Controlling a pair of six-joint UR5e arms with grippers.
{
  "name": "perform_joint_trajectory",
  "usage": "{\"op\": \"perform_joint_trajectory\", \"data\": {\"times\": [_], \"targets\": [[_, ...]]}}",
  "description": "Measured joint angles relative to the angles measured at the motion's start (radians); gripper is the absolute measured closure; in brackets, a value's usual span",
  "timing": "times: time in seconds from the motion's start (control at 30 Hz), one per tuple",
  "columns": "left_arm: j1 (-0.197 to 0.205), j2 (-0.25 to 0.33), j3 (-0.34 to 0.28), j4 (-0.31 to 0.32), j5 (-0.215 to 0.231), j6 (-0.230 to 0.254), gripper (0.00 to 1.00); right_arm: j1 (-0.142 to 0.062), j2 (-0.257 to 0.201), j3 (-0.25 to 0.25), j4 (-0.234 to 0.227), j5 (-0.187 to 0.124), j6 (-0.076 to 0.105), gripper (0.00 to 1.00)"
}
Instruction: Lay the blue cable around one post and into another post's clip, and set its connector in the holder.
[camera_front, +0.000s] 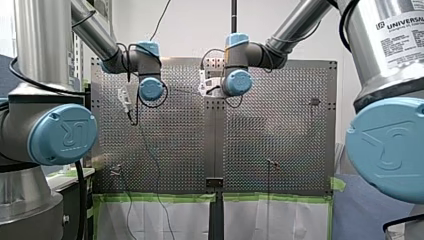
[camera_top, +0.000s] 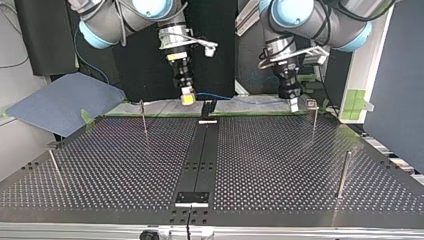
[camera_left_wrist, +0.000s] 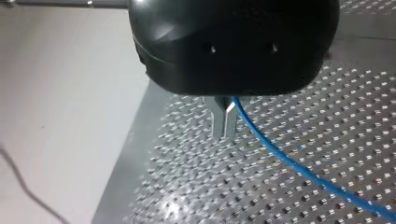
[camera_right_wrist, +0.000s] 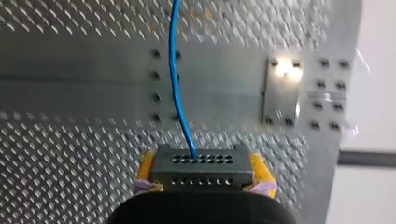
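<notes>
My right gripper is clamped on the connector, a yellow pad on each end. This keeps the black block square with its holed face forward, ready for seating. My left gripper has its metal fingers pressed together, and the cable comes out at their side. It seems to pinch the cable, though the contact itself is hidden. With both ends held up, the span hangs free of the table, so it can be led around a post.

In the top view the connector hangs just left of the far end of the centre strip, near a black bracket that is probably the holder. The left gripper is well right of the strip, beside a post. The cable is thin, smooth and blue. It leaves one hole of the connector and crosses over the strip. It is not yet around a post or in a clip.
</notes>
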Motion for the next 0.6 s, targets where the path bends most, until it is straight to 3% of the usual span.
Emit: {"op": "perform_joint_trajectory", "data": {"times": [0.17, 0.5, 0.6], "targets": [[0.022, 0.039, 0.017, -0.040, -0.002, -0.018, 1.00, 0.039, 0.013, -0.039, 0.033, -0.006, -0.015, 1.00], [0.072, 0.084, 0.081, -0.119, 0.001, -0.030, 1.00, 0.121, 0.019, -0.126, 0.042, -0.021, -0.017, 1.00], [0.094, 0.092, 0.098, -0.142, 0.017, -0.037, 1.00, 0.130, 0.022, -0.152, 0.048, -0.024, -0.016, 1.00]]}}
